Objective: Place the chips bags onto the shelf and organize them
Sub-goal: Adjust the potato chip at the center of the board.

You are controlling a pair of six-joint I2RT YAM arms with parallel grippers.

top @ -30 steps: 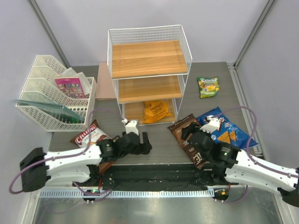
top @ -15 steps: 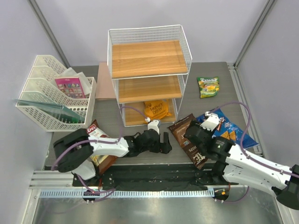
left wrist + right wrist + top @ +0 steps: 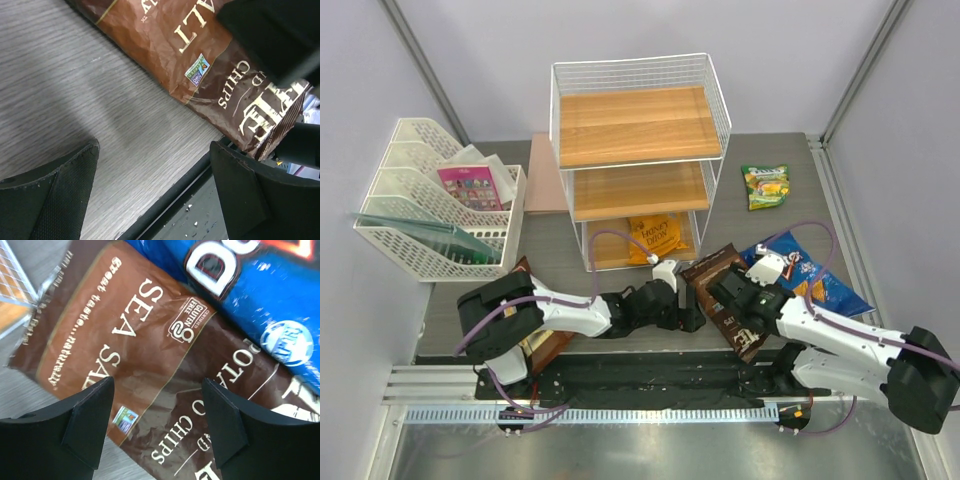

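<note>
Near the worktop's (image 3: pixel 555 255) front edge, both hands meet at a dark brown chip bag (image 3: pixel 707 271) lying flat. The left hand (image 3: pixel 688 318), fingers spread wide and empty, sits beside the bag's near end. The right hand (image 3: pixel 728 290), fingers apart, hovers over it. The step appears to be picking up this bag, so one hand must next close on it. The right wrist view shows most plainly a blue bag (image 3: pixel 260 305) overlapping its edge. Farther back, an orange bag (image 3: pixel 655 238) lies on the shelf's (image 3: pixel 640 125) bottom board.

Grey table (image 3: pixel 790 150) (shelf (image 3: pixel 640 125), chips bags (image 3: pixel 766 186), tray (image 3: pixel 420 215))
</note>
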